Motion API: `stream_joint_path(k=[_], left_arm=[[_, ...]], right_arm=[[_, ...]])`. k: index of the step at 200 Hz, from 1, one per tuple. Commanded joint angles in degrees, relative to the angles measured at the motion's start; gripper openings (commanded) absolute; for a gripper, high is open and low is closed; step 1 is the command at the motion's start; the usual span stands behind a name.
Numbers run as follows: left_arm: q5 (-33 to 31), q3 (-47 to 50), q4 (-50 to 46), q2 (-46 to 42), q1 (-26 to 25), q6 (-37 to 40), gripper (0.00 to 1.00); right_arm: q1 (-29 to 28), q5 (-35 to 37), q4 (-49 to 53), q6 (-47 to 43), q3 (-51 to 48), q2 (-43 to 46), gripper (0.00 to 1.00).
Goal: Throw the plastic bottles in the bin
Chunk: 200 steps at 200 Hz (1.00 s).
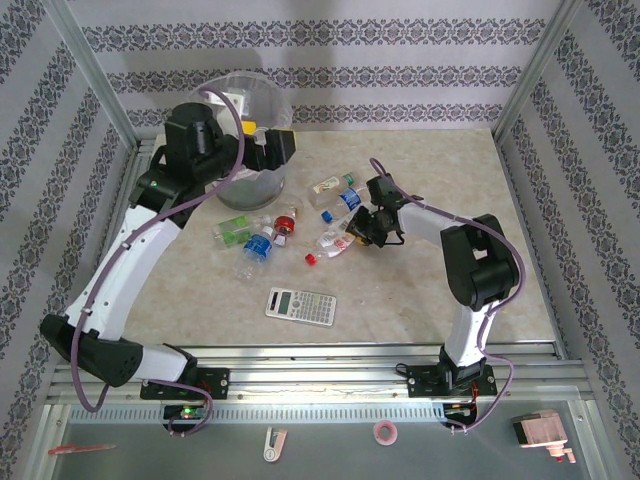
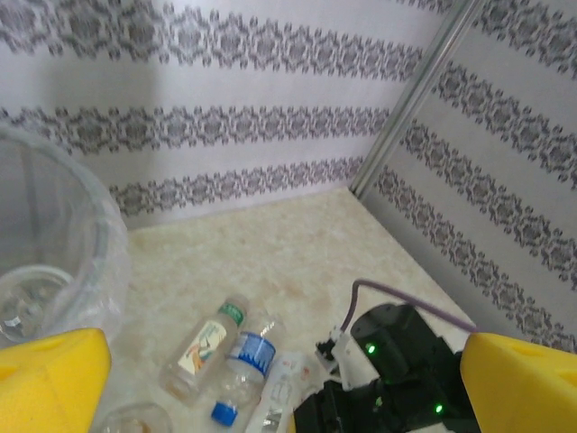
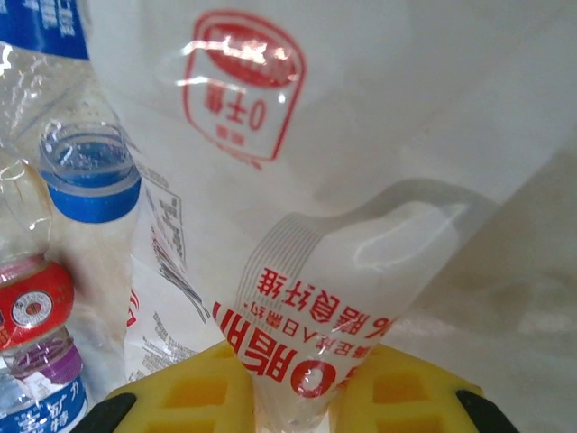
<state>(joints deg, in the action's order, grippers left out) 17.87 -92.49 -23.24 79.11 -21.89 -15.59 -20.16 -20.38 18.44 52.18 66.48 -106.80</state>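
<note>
Several plastic bottles lie in a loose cluster mid-table, among them a green-labelled one, a blue-labelled one and a green-capped one. My right gripper is down at the cluster's right end. Its yellow pads are shut on a squashed clear bottle with red print. The bin stands at the back left, lined with a clear bag. My left gripper hovers open at the bin's right rim, nothing between its yellow pads. Below it lie the green-capped bottle and a blue-labelled bottle.
A grey calculator lies on the table in front of the bottles. A blue-rimmed bottle neck and a red-labelled bottle crowd the held bottle's left side. Patterned walls and metal posts close in the table.
</note>
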Motion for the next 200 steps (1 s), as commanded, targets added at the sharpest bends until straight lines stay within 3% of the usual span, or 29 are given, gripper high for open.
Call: stream_joint_path(k=[1, 42, 91, 138, 200], left_arm=[[1.71, 2.77, 3.8, -1.5, -1.13, -2.14, 1.0], [6.15, 8.68, 9.9, -1.43, -1.29, -6.96, 1.0], [19.14, 11.07, 16.79, 3.04, -1.4, -12.37, 1.0], [27.27, 9.31, 16.14, 8.07, -2.33, -13.98, 1.0], [29.73, 7.75, 10.68, 11.5, -3.99, -9.65, 0.88]], right_arm=[[-0.86, 0.87, 2.22, -1.83, -2.14, 4.14, 0.13], [-1.14, 1.49, 2.77, -3.9, -4.83, 12.12, 0.12], [-1.26, 0.35, 3.33, -9.15, -3.87, 21.98, 0.11], [-1.21, -3.44, 3.97, -15.09, 1.32, 28.17, 0.09], [-1.37, -7.15, 3.05, -19.3, 4.71, 31.52, 0.09]])
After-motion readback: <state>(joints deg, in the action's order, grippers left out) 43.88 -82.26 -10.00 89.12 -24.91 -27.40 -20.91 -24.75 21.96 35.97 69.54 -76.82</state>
